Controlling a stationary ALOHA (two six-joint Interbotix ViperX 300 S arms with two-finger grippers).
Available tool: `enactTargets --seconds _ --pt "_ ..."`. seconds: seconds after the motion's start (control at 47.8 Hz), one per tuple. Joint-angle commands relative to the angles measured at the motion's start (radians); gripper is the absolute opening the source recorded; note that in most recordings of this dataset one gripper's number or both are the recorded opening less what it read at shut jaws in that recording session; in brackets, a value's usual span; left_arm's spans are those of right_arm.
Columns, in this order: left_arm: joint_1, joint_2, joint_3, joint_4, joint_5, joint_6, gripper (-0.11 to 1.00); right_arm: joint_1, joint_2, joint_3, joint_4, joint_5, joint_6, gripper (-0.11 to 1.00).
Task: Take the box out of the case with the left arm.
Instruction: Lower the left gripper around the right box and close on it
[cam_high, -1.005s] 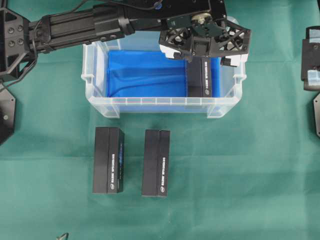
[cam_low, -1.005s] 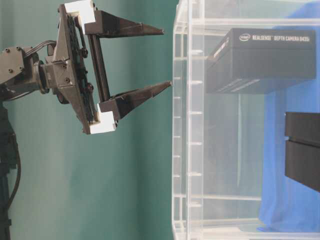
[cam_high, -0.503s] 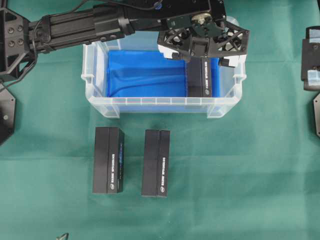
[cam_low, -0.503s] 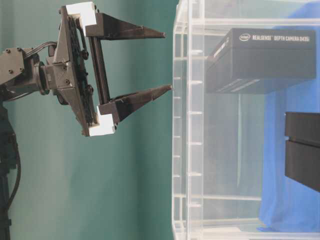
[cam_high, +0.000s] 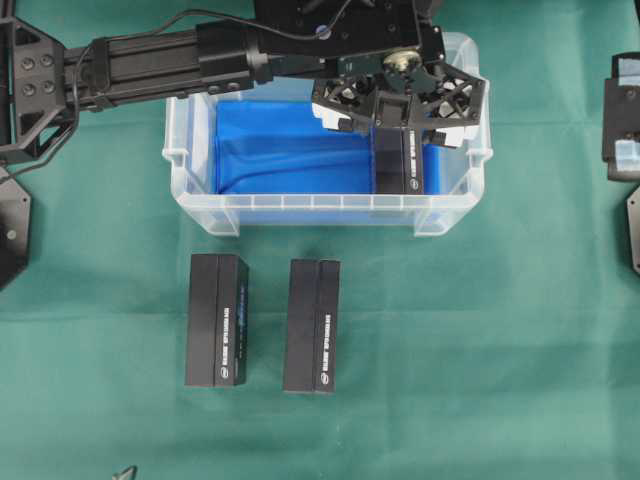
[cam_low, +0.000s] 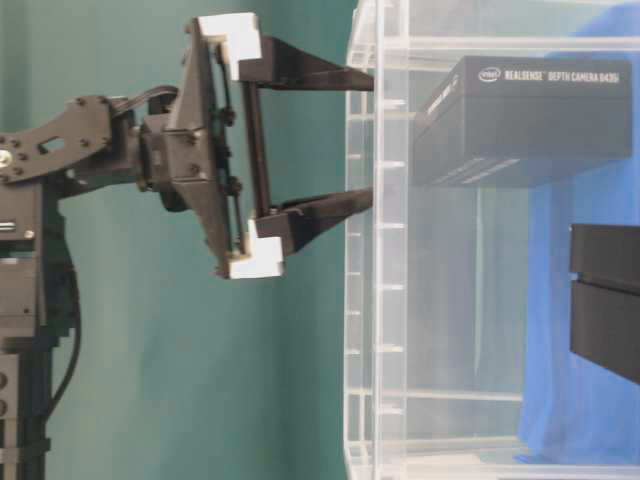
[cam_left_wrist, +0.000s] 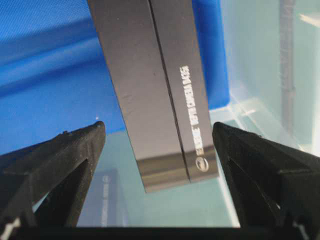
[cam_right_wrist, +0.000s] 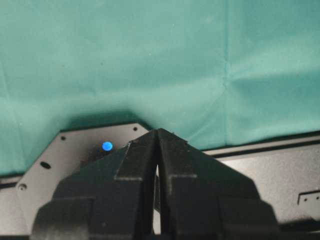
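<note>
Black fingers (cam_left_wrist: 60, 155) wide beside box (cam_left_wrist: 155, 90) edges.

My left claw (cam_low: 372, 142) now reaches the case (cam_low: 385, 250) rim, its wide fingers coming down over the box (cam_high: 398, 160).

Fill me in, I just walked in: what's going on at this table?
The left arm's gripper hangs wide open over a clear plastic case lined with a blue sheet, with a black camera box lying between its fingers but not gripped. Two more black boxes lie on the green cloth in front of the case. The right gripper is shut and parked at the side, holding nothing.
</note>
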Motion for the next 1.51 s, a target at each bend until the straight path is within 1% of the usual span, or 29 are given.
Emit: enactTargets --seconds 0.0,0.251,0.398,0.712,0.963,1.277,1.487 --pt "-0.002 -0.060 0.008 0.006 -0.025 -0.003 0.84 -0.002 0.000 -0.011 0.002 -0.002 0.002 0.00" --pt "0.000 -0.080 0.080 0.014 -0.095 -0.025 0.84 -0.002 -0.002 -0.011 0.002 -0.003 0.002 0.00" --pt "0.005 -0.091 0.114 0.017 -0.123 -0.026 0.84 -0.002 0.000 -0.009 0.002 -0.002 0.002 0.00" --pt "0.012 -0.080 0.124 0.018 -0.181 -0.026 0.84 -0.002 0.000 -0.009 0.002 -0.003 0.002 0.00" --pt "0.015 -0.061 0.126 0.018 -0.187 -0.021 0.84 -0.002 -0.002 -0.009 0.002 -0.005 0.002 0.00" --pt "0.018 -0.060 0.175 0.012 -0.221 -0.021 0.84 -0.002 -0.002 -0.009 0.002 -0.003 0.000 0.00" --pt "0.021 -0.060 0.190 0.011 -0.236 -0.021 0.84 -0.002 -0.002 -0.009 0.002 -0.003 0.002 0.00"
